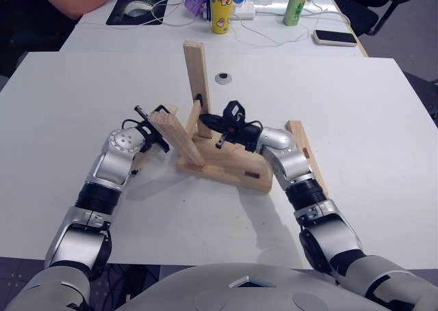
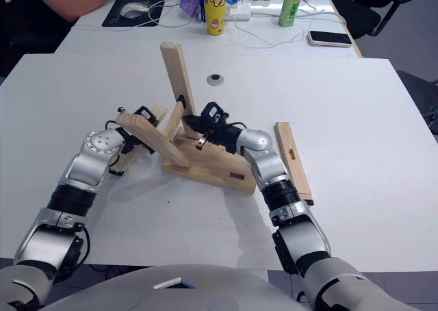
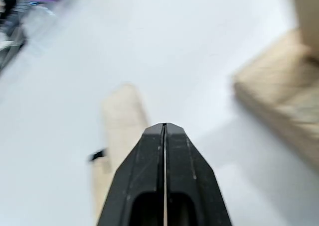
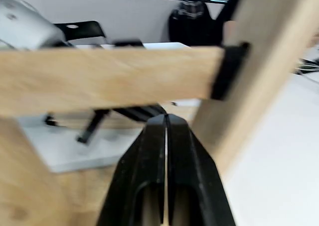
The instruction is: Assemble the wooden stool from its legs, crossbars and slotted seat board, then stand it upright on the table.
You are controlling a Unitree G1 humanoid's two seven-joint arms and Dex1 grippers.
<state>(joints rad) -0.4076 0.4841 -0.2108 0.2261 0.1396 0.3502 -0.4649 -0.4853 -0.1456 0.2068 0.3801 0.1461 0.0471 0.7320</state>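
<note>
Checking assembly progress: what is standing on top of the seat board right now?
An upright leg and a tilted leg rise from the seat board, a crossbar between them. The right gripper covers part of the upright leg's base, so its joint cannot be seen.

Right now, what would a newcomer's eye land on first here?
The half-built pale wooden stool in the middle of the white table, with one upright leg and one leaning leg. The left gripper and right gripper sit shut close against it, and a loose wooden leg lies beside the right arm.
</note>
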